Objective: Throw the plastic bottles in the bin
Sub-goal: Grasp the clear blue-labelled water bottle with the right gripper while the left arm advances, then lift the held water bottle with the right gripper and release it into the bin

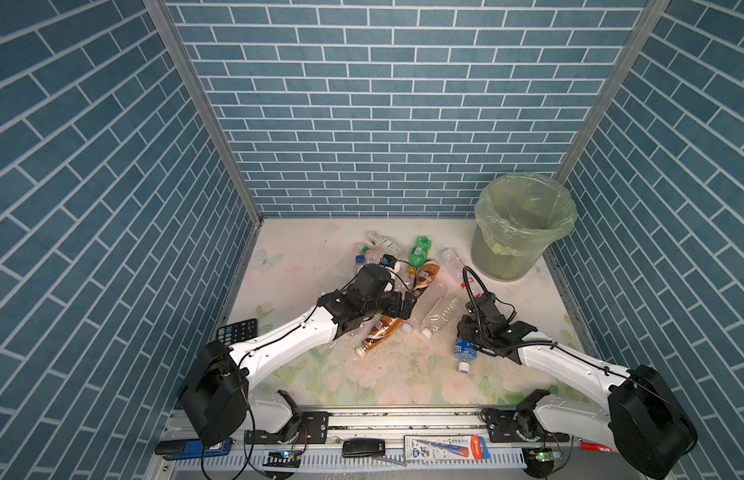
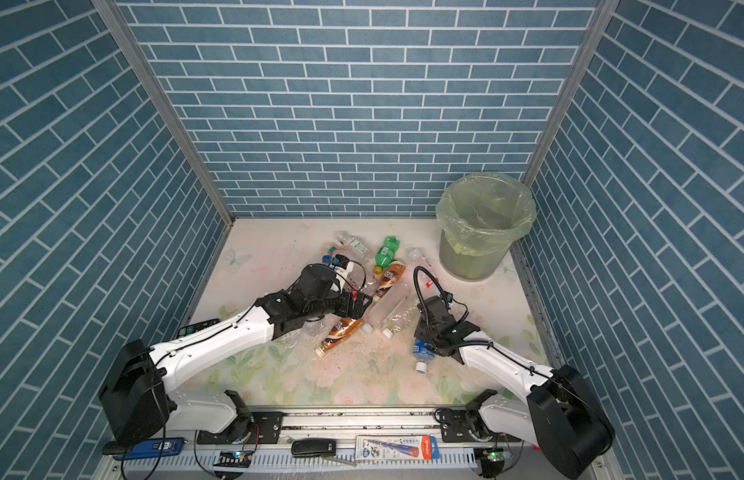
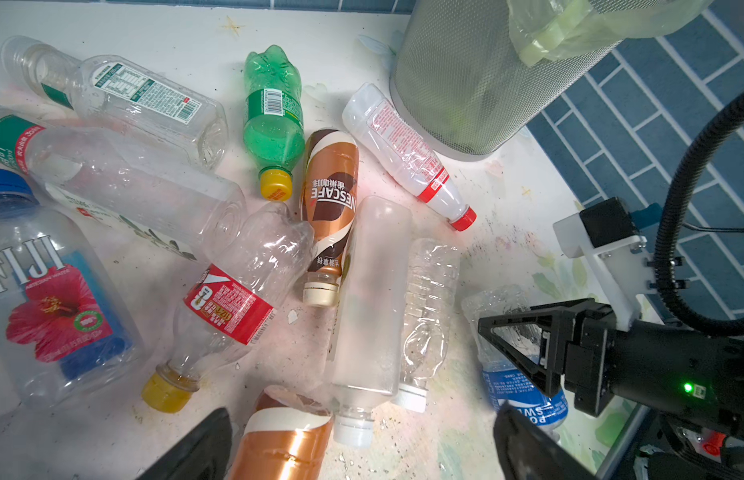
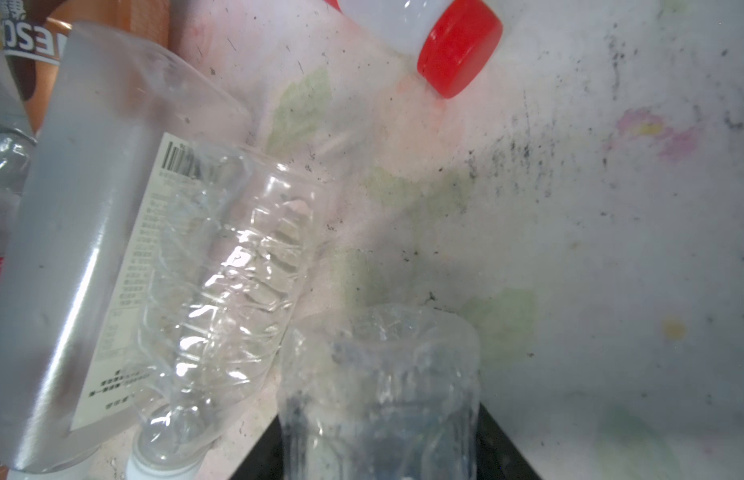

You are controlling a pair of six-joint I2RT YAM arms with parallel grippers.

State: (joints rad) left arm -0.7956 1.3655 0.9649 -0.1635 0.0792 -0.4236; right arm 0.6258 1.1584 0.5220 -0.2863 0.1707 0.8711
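Left gripper (image 3: 362,449): fingertips wide apart, nothing held, a brown bottle (image 3: 283,440) lying between them.
Right gripper (image 4: 378,449): narrowed onto a crumpled blue-label bottle (image 3: 524,399), a finger against each side. That bottle lies on the table (image 1: 303,266).
Both top views look into the bin (image 1: 503,257), upright in the far right corner. The left wrist view shows only its mesh wall and overhanging liner.
Plastic bottles (image 2: 397,309) lie heaped mid-table, near the bin.
Labels legible in the left wrist view: FIJI bottle (image 3: 50,291), NESCAFE bottle (image 3: 330,199), and "SWE" on the blue label.
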